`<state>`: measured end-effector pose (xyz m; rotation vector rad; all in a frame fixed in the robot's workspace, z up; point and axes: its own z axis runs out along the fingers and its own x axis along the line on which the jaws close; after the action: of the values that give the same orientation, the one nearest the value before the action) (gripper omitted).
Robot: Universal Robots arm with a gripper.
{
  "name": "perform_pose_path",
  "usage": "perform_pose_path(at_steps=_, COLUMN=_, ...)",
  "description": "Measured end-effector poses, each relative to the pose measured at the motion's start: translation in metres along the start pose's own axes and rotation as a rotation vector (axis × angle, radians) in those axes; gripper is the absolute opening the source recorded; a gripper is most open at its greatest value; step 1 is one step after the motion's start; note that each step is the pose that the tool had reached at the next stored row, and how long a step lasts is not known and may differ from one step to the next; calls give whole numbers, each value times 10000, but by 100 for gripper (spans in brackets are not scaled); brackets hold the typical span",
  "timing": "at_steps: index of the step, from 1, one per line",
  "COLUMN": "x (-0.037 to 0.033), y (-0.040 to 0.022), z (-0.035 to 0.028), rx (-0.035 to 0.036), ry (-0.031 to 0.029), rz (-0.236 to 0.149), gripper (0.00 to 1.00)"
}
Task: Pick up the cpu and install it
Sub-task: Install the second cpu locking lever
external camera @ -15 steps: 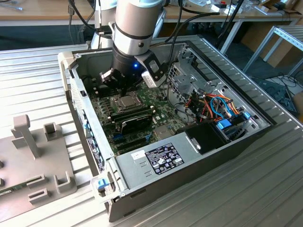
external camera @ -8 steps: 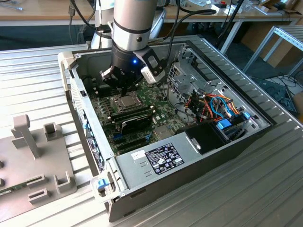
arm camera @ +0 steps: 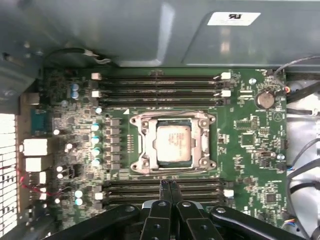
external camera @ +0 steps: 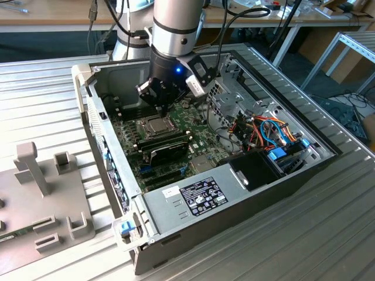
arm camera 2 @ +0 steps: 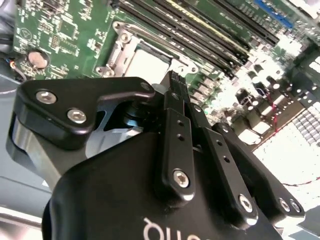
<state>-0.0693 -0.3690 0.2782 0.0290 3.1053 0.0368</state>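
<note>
Exterior view first: the arm (external camera: pixel 176 29) reaches down into the open computer case (external camera: pixel 328 153), and the gripper (external camera: pixel 162 107) hangs just above the green motherboard (external camera: pixel 202 126), close over the socket (external camera: pixel 153 124). The cpu (external camera: pixel 154 123) sits there in the socket, a small dull silver square, with the gripper tip just above its far edge and nothing held between the fingers. Long black memory modules (external camera: pixel 167 142) lie just beside the socket on the near side. A grey power supply (external camera: pixel 193 196) with a label fills the case's near corner, and a bundle of coloured cables (external camera: pixel 269 132) sits toward the exterior view's right. Outside the case, on the exterior view's left, a grey fixture (external camera: pixel 41 199) rests on the ribbed table (external camera: pixel 293 246). Over to the second wrist view: the gripper (arm camera 2: pixel 176 80) body looms large, its two black fingers (arm camera 2: pixel 180 107) pressed together, clenched on nothing. Past the tip lies the cpu (arm camera 2: pixel 147 62), pale and flat inside the metal frame (arm camera 2: pixel 120 47), with memory slots (arm camera 2: pixel 210 30) running alongside. A coin battery (arm camera 2: pixel 37 59) shows on the board. Now the first wrist view: looking straight down, the cpu (arm camera: pixel 174 142) is seated square in the frame (arm camera: pixel 172 120), centred on the board (arm camera: pixel 250 135). The gripper (arm camera: pixel 170 184) tips meet, closed, just apart from the frame's edge, over a row of memory slots (arm camera: pixel 160 187).
</note>
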Motion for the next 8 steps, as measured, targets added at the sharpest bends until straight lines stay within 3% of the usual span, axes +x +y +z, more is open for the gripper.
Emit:
perform_pose_path(at_steps=3, x=-12, y=113, z=3, rx=77, ry=-1, rz=-5, gripper=11)
perform_pose_path(at_steps=6, x=-12, y=127, z=3, rx=84, ry=-1, rz=-7, gripper=11)
perform_pose_path(at_steps=8, x=-11, y=179, z=4, rx=83, ry=-1, rz=-5, gripper=11)
